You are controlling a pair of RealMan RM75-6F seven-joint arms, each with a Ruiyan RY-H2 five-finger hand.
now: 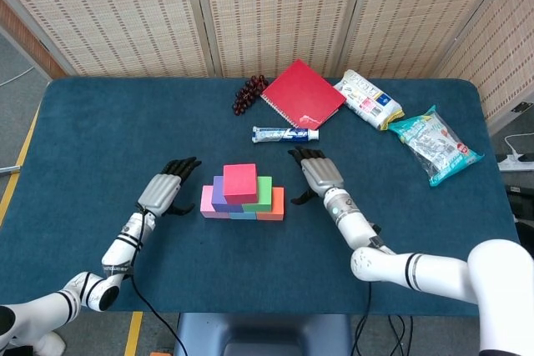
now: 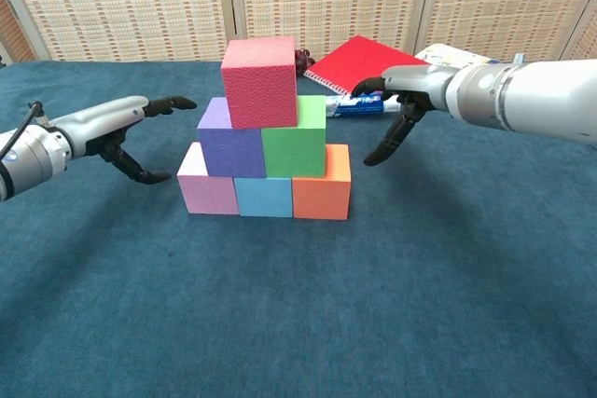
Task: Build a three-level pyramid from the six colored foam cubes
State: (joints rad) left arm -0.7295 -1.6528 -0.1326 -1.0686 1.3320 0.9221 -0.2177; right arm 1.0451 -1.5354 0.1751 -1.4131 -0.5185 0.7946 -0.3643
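Observation:
A pyramid of foam cubes stands mid-table. Its bottom row is a pink cube [image 2: 207, 187], a light blue cube [image 2: 263, 197] and an orange cube [image 2: 323, 184]. A purple cube [image 2: 229, 142] and a green cube [image 2: 295, 140] sit on them, and a red cube [image 2: 259, 81] [image 1: 239, 183] tops the stack. My left hand [image 1: 163, 190] [image 2: 126, 118] hovers open a short way left of the stack, touching nothing. My right hand [image 1: 313, 174] [image 2: 403, 100] hovers open just right of it, thumb pointing down, holding nothing.
Behind the stack lie a toothpaste tube [image 1: 285, 133], a red notebook [image 1: 302, 94] and a bunch of dark grapes [image 1: 249, 92]. Two snack packets [image 1: 368, 98] [image 1: 434, 144] lie at the back right. The blue table [image 1: 100, 122] is bordered by woven screens behind.

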